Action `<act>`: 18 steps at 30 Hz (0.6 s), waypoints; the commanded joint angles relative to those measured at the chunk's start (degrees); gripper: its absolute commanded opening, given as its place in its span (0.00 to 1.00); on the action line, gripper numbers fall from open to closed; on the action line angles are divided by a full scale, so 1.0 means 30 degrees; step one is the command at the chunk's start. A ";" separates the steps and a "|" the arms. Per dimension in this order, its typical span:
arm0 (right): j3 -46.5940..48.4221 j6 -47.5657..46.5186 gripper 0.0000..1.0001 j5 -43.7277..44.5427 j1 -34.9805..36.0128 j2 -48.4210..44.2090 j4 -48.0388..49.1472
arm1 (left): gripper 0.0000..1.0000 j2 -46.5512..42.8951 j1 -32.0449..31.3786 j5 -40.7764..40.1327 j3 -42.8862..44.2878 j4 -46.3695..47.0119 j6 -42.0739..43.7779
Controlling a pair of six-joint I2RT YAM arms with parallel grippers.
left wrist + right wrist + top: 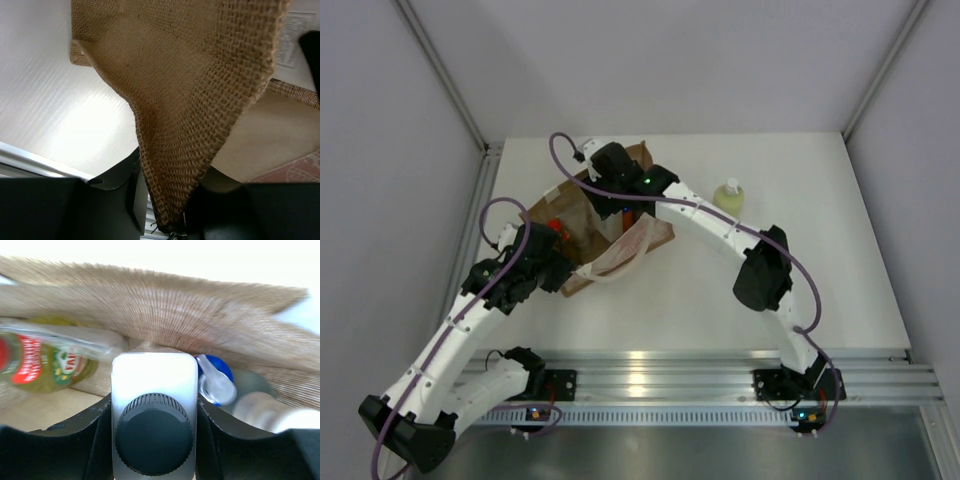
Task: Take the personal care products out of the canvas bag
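Observation:
The brown canvas bag (582,218) lies at the back left of the table, its off-white handles (625,250) spilling toward the middle. My left gripper (558,268) is part open around the bag's jute edge (185,115), and the fabric is loose between its fingers (172,202). My right gripper (612,178) is inside the bag, shut on a white bottle with a black screw cap (154,380). Still in the bag are a yellow bottle with a red label (45,367), a blue item with a clear cap (216,380) and a white bottle (272,412). A pale yellow-green bottle (728,196) stands on the table to the right of the bag.
A red cap (555,226) shows at the bag's left opening. Grey walls close in the table on the left, back and right. An aluminium rail (650,375) runs along the near edge, by the arm bases.

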 commanded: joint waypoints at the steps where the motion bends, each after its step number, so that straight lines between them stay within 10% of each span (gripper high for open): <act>1: 0.0903 -0.0152 0.00 0.0595 -0.0191 -0.3471 0.1696 | 0.34 -0.0332 -0.0030 -0.0321 0.0532 -0.0337 -0.0050; 18: 0.2190 -0.0183 0.00 0.1704 -0.0249 -0.9036 -0.0150 | 0.34 -0.0420 -0.0030 -0.0468 0.0474 -0.0337 -0.0109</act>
